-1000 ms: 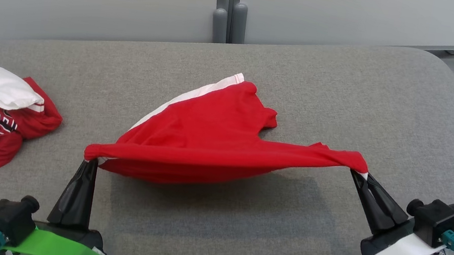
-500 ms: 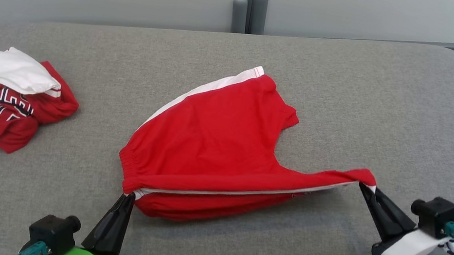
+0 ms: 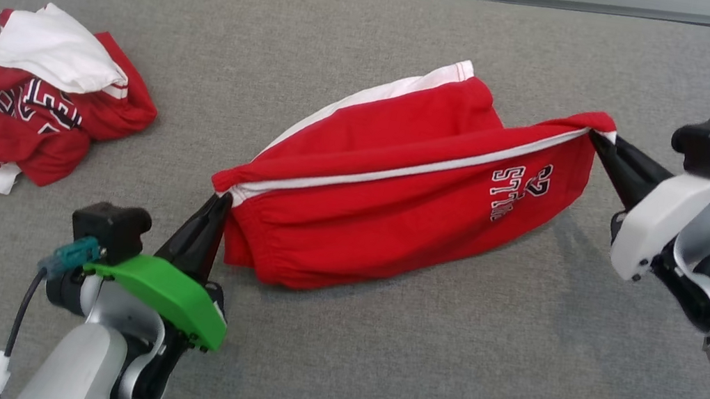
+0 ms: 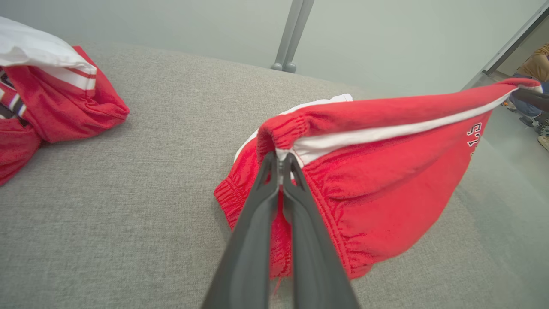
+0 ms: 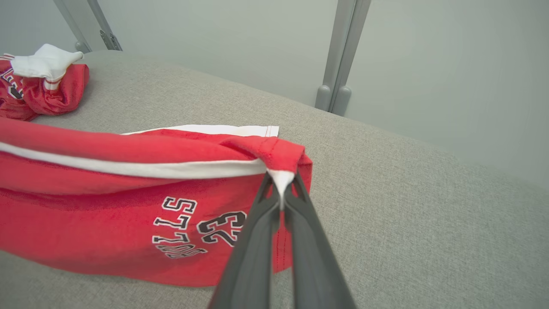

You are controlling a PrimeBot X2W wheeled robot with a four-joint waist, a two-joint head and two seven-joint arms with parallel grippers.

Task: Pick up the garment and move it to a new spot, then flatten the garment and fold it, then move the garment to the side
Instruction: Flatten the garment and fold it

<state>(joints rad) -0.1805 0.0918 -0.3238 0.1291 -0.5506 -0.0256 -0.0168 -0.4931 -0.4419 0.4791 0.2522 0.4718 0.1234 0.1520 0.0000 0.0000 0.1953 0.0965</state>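
- At the waistband end of the red shorts [image 3: 395, 212], the left claw [image 3: 222, 199] is pinched tight on the gathered elastic corner, with cloth bunched just over its two dark fingertips [image 4: 269, 163].
- At the opposite end, the right claw [image 3: 595, 135] is likewise clamped shut on the shorts, gripping a small white tip of the hem where the white stripe ends.
- Between the two claws the shorts [image 5: 107, 206] are stretched into a taut ridge, and a white stripe runs along it from one grip to the other.
- Below that ridge the near panel hangs as a red sheet. It carries black-and-white lettering and the number 23 near the right claw, and its lower edge touches the surface [image 3: 444, 354].
- Behind the ridge the far part of the shorts lies on the grey fabric, showing a broad white side panel.
- Well apart to the left, a crumpled red-and-white garment [image 3: 38, 103] sits in a heap on the same surface.
- Beyond the far edge of the surface stands a pale wall with a grey post [image 5: 341, 56].
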